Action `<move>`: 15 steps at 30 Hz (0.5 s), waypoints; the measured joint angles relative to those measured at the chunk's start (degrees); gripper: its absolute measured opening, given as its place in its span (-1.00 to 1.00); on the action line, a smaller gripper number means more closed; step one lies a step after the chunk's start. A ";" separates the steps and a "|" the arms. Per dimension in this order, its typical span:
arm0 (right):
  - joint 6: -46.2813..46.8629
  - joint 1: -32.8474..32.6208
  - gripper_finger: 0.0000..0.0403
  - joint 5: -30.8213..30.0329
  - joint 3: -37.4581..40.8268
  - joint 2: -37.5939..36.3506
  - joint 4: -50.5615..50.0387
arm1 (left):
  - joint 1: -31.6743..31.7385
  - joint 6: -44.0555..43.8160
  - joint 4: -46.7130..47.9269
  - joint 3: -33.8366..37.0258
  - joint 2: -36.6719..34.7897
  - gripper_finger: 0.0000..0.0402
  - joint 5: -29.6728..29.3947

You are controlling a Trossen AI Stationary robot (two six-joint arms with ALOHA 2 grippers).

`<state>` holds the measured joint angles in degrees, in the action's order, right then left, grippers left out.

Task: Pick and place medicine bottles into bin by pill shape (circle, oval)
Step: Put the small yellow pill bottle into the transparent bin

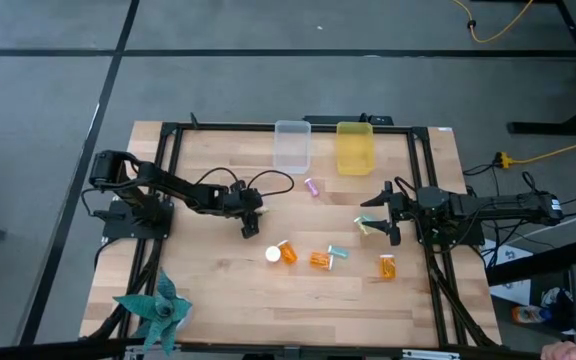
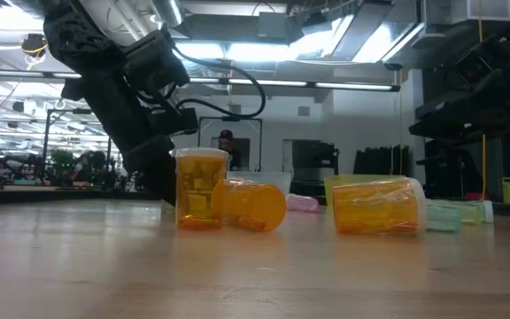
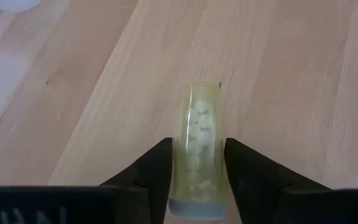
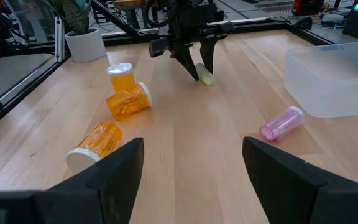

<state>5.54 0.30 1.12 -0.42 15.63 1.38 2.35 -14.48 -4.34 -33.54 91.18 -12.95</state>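
My left gripper point(image 1: 250, 226) is left of the table's middle, shut on a pale yellow-green vial point(image 3: 199, 143). The vial also shows in the right wrist view point(image 4: 205, 76). My right gripper point(image 1: 378, 214) is open and empty at the right, beside a small pale green vial point(image 1: 362, 224). Four amber bottles lie or stand on the wood: one upright with a white cap point(image 1: 279, 252), two on their sides point(image 1: 320, 260), one farther right point(image 1: 386, 266). A teal vial point(image 1: 338, 252) lies among them. A pink vial point(image 1: 313, 187) lies near the bins. My left gripper pinches the pale vial between its two fingers point(image 3: 157, 171), on the vial's two long sides near its cap end point(image 3: 197, 202). The fingers point down and lie along the vial. The vial sticks out slanting below the fingertips, and I cannot tell whether its far end touches the table.
A clear bin point(image 1: 292, 146) and a yellow bin point(image 1: 355, 148) stand side by side at the table's far edge. A green plant in a white pot stands at the near left corner. A black frame point(image 1: 168, 180) runs around the table.
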 joint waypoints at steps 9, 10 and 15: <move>0.00 0.01 0.37 0.00 -0.01 0.00 -0.02 | 0.17 0.01 -1.66 0.04 -0.04 -0.47 -0.01; -0.01 -0.01 0.37 0.00 -0.01 -0.01 -0.01 | 0.37 0.00 -3.06 0.04 -0.04 -0.47 0.01; -0.01 0.01 0.37 0.00 -0.01 0.00 -0.02 | 2.54 0.02 -13.28 0.04 -0.04 -0.48 -0.04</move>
<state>5.52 0.31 1.12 -0.43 15.63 1.37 4.89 -14.46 -17.61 -33.50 91.13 -12.99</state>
